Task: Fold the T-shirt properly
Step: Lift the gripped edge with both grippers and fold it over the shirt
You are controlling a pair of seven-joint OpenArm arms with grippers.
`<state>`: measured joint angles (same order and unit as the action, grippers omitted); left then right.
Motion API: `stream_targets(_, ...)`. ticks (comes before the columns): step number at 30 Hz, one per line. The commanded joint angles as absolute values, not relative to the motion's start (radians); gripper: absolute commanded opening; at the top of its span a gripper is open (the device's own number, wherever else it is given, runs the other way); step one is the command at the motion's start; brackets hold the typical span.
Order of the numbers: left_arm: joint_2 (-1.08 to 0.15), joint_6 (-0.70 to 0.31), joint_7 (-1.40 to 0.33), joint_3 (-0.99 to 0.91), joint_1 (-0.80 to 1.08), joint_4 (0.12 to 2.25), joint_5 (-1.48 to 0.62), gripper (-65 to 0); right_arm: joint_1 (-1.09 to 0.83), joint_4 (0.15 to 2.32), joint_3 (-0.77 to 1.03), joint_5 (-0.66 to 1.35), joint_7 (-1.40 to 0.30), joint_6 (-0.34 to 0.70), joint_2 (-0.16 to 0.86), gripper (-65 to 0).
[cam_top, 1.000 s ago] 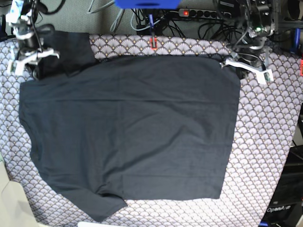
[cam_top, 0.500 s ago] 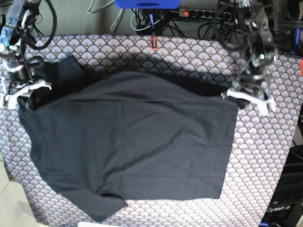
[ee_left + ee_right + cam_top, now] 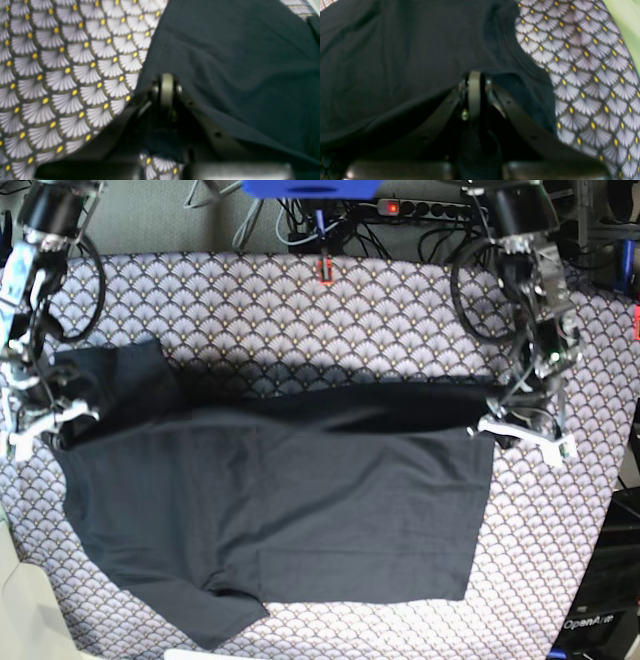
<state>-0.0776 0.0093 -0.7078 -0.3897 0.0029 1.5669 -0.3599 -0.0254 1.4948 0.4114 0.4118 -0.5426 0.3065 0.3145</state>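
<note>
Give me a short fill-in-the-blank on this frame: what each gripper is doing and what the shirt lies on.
1. The left gripper is shut on the far edge of the black ____.
2. The right gripper is ____ on the T-shirt near a sleeve.
3. The T-shirt lies on a grey cloth with a ____ pattern.

Missing words: T-shirt; shut; scallop

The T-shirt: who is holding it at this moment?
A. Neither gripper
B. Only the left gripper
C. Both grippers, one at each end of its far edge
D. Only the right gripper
C: the left gripper and the right gripper are each shut on the T-shirt, lifting its far edge.
</note>
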Motion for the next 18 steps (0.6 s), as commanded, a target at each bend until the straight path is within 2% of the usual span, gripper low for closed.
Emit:
stream_targets(1,-0.087,0.004,-0.684,-0.390,-0.036,1.566,-0.367,-65.0,0.007,1.494,0.410,0.420,-0.513,0.305,0.340,-65.0)
stream_targets(7,-0.088,0.004,-0.684,-0.387,-0.108,1.480,-0.367,-65.0,0.101,1.400,0.346,0.420,-0.513,0.305,0.378,-65.0)
stream_targets(18,-0.119,0.001,-0.680,-0.380,-0.206,1.468,-0.366,-65.0,0.223,1.303,0.260,0.418,-0.512,0.305,0.401,-65.0)
